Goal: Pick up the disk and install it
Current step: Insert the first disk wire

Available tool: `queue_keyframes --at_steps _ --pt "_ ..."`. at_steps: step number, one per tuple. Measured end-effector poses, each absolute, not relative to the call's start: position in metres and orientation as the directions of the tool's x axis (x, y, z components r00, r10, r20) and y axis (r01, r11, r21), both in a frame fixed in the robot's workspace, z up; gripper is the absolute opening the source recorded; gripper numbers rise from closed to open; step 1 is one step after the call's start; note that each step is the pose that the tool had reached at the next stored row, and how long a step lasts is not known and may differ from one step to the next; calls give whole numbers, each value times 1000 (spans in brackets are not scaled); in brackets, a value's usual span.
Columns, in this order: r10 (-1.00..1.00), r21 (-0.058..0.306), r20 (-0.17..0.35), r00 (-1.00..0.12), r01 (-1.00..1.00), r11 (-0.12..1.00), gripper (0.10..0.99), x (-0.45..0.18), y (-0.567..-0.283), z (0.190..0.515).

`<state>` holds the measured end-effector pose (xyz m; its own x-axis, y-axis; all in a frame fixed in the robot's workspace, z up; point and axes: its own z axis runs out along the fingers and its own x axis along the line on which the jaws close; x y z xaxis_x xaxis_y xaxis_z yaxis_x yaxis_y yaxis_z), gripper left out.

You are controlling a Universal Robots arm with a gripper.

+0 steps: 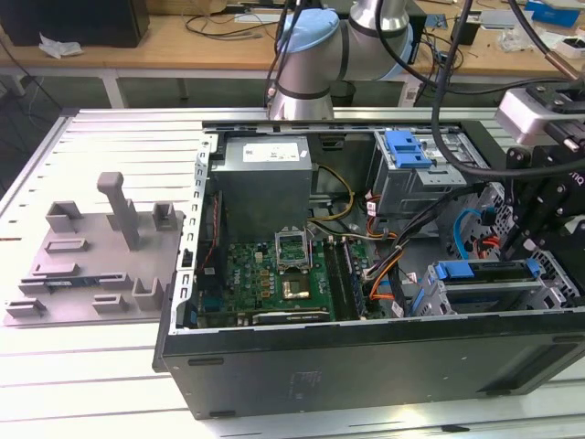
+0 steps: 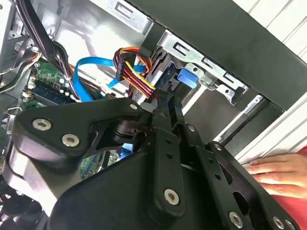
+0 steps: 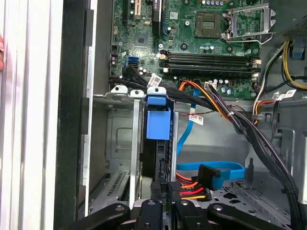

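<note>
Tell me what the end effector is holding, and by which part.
The end effector appears to hold the disk, pinched at the end opposite its blue tab; the disk stands edge-on in the drive cage.

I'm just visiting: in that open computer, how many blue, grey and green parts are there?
Disk with blue bracket: 1
Other blue bracket: 1
Grey metal box: 1
Green circuit board: 1
Total: 4

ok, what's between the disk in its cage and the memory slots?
In the first wrist view, a bundle of black and orange cables crosses between the disk and the memory slots.
</note>
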<state>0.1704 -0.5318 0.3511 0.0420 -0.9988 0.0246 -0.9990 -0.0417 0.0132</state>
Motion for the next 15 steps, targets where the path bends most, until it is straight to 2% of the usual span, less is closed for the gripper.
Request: queue_keyframes --at_steps 15 --pt "-999 13 25 34 -999 -33 169 170 -533 350"
